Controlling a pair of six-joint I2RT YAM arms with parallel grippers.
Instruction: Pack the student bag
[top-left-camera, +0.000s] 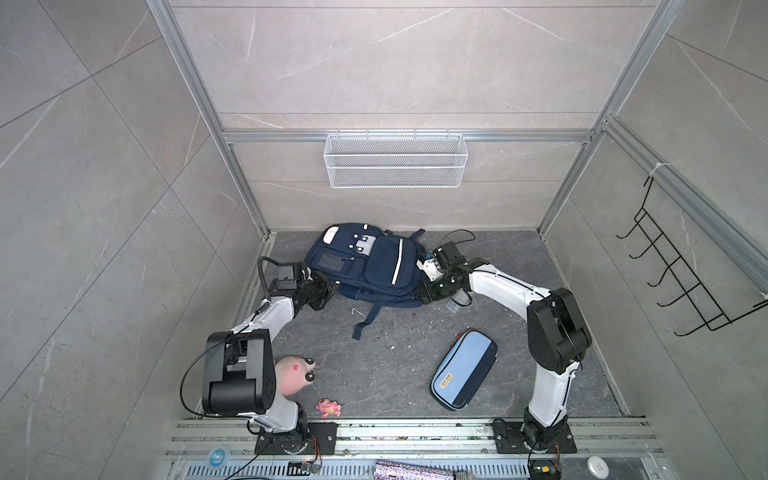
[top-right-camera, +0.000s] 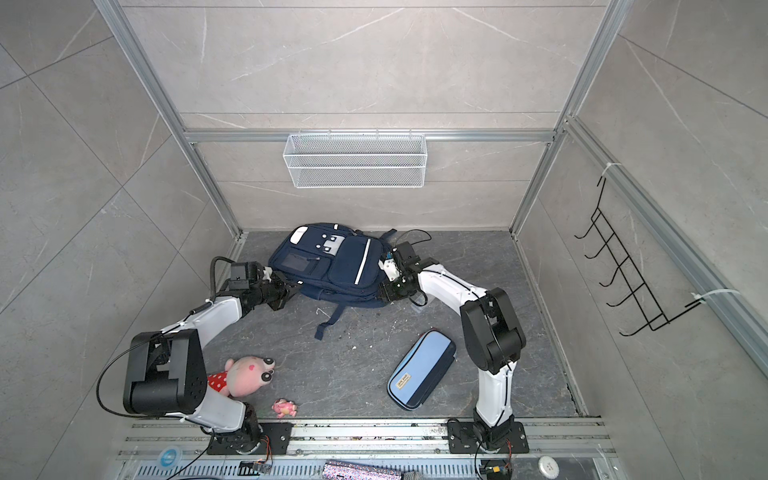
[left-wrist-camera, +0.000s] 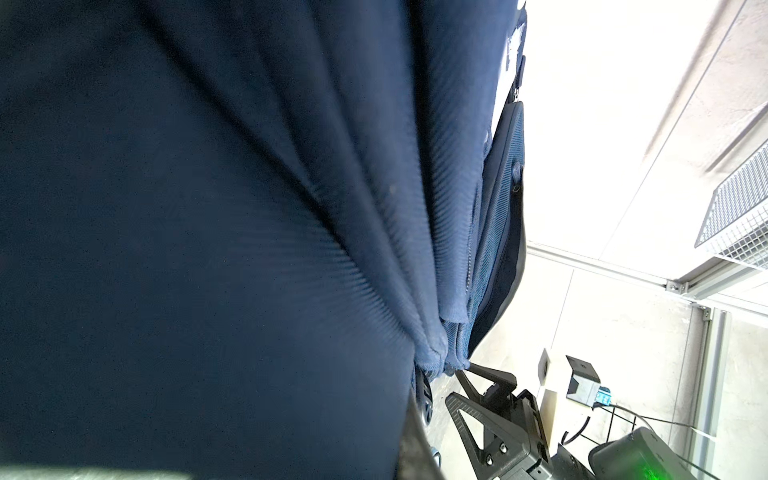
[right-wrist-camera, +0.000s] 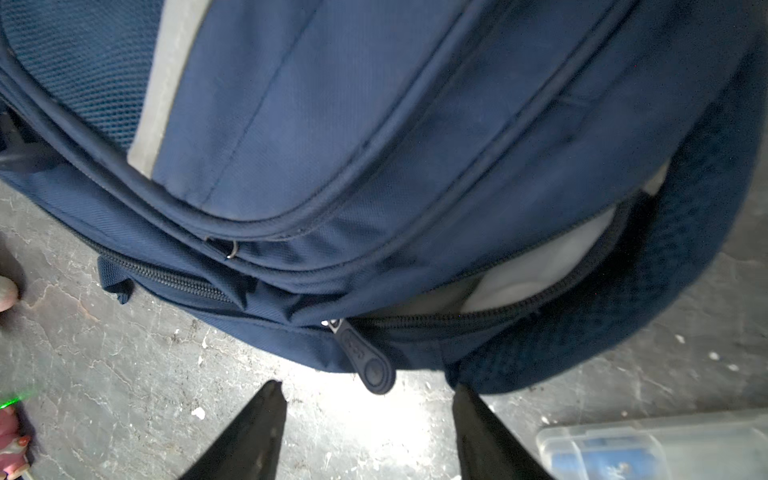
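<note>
A: What sits closest to the right wrist lens?

B: The two black fingers of the right gripper (right-wrist-camera: 368, 386), spread apart and gripping nothing. A dark rubbery zip pull (right-wrist-camera: 365, 357) hangs just ahead of the tips, in line with the gap between them.

A: What does that pull belong to?

B: The large navy-blue fabric student bag (right-wrist-camera: 374, 124) with white reflective stripes. Its zip is partly undone on one side of the pull, and pale grey lining shows through the slit.

A: And the other arm?

B: The left gripper (left-wrist-camera: 442, 365) is clenched on a bunched fold of the same bag's fabric. Creases run out from the pinch.

A: Where does the bag lie?

B: In both top views it lies flat, front face up, at the back middle of the dark grey stone-patterned tabletop (top-left-camera: 395, 345). The left gripper is at its near left edge and the right one at its near right corner.

A: Anything around it?

B: A clear plastic box (right-wrist-camera: 648, 444) lies just beside the right gripper. Nearer the arm bases, well apart from the bag, lie three more things. They are a light-blue and navy zipped pencil case (top-left-camera: 463, 370), a pink plush toy (top-left-camera: 295, 374) partly behind the left arm, and a small pink figurine (top-left-camera: 329, 408). A white wire mesh basket (top-left-camera: 395, 160) hangs on the back wall.
</note>
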